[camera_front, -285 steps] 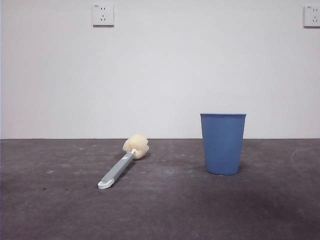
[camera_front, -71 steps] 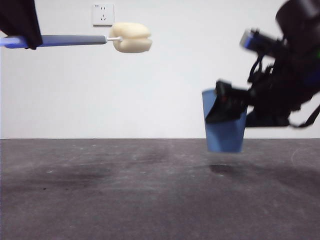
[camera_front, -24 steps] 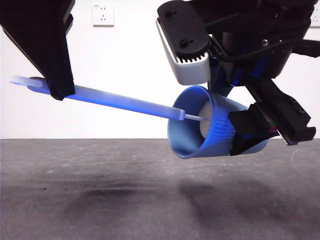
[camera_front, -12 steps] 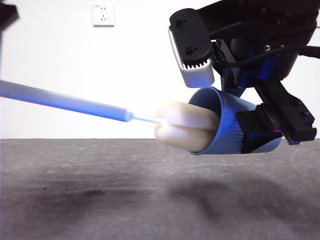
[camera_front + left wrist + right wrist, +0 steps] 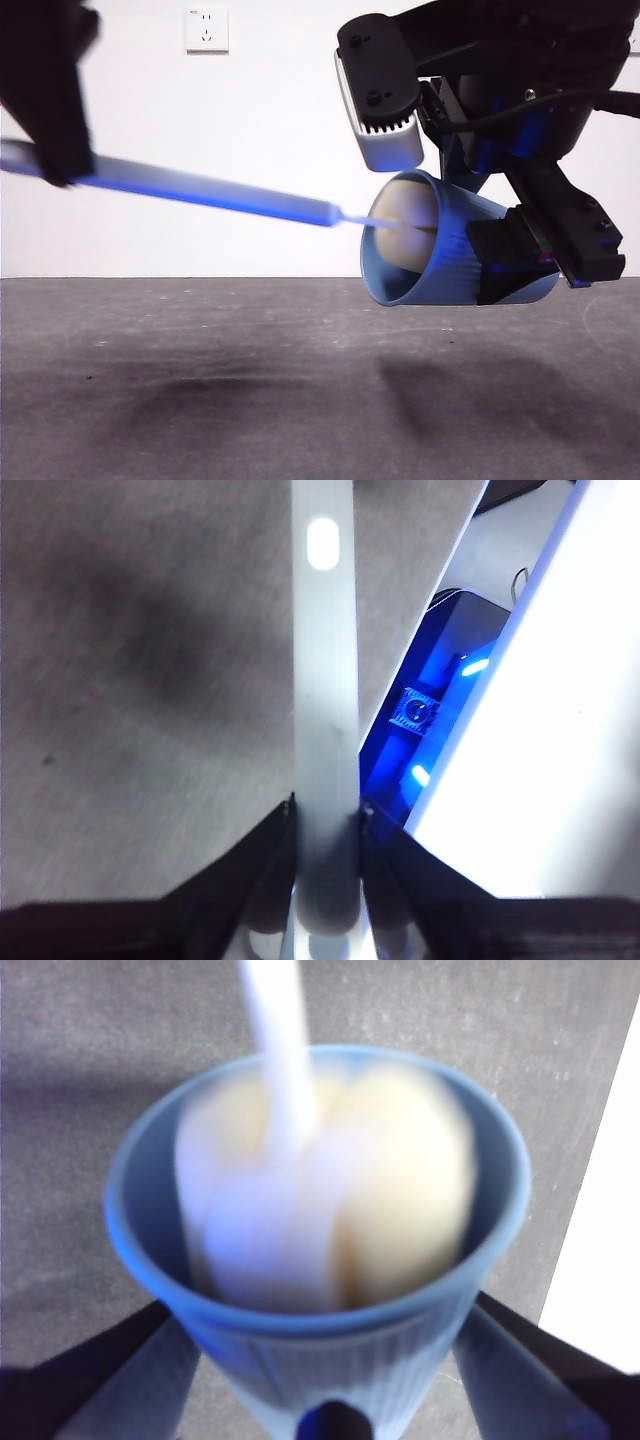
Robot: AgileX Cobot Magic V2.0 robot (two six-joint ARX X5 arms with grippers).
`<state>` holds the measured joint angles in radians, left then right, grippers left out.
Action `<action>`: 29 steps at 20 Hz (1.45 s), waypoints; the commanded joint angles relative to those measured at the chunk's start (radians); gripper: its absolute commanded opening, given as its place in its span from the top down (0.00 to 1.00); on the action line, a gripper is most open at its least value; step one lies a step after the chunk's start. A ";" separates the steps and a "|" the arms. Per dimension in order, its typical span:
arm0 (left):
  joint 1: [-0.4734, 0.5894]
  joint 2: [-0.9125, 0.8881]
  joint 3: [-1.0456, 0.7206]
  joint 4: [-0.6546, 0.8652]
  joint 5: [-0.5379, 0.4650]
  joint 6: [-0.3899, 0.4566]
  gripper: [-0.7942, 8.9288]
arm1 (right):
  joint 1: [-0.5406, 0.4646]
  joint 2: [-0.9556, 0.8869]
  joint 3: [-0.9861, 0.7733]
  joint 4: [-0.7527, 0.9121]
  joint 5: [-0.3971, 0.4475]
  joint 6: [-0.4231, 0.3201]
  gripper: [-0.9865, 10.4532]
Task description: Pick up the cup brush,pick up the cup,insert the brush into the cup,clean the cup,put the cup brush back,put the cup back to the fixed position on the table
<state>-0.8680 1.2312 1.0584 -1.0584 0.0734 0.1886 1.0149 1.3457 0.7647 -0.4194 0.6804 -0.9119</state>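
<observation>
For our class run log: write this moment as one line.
left hand: grips cup brush handle | right hand: holds cup tilted, airborne | sponge inside cup | table: below

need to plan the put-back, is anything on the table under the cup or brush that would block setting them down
Nothing visible does. The cup, tipped on its side in the right gripper, and the cup brush, clamped by the left gripper, hang above bare table; only shadows lie beneath.

Left tool (image 5: 325, 825) and right tool (image 5: 330, 1400) both hang clamped around objects above the table.

Sponge head (image 5: 400, 237) back inside cup (image 5: 450, 250) (was half out).
</observation>
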 commanded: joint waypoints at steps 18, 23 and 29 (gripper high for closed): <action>-0.006 -0.063 -0.003 -0.079 -0.094 -0.051 0.93 | 0.001 0.007 0.003 -0.001 -0.002 0.051 0.93; -0.006 -0.220 -0.003 -0.266 -0.163 -0.096 0.93 | 0.000 0.007 0.003 0.001 -0.001 0.083 0.93; -0.006 -0.381 -0.003 -0.316 -0.241 -0.272 0.93 | 0.000 -0.018 0.011 0.053 0.003 0.268 0.93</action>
<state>-0.8719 0.8513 1.0588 -1.3384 -0.1627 -0.0208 1.0142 1.3350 0.7658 -0.3756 0.6804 -0.7132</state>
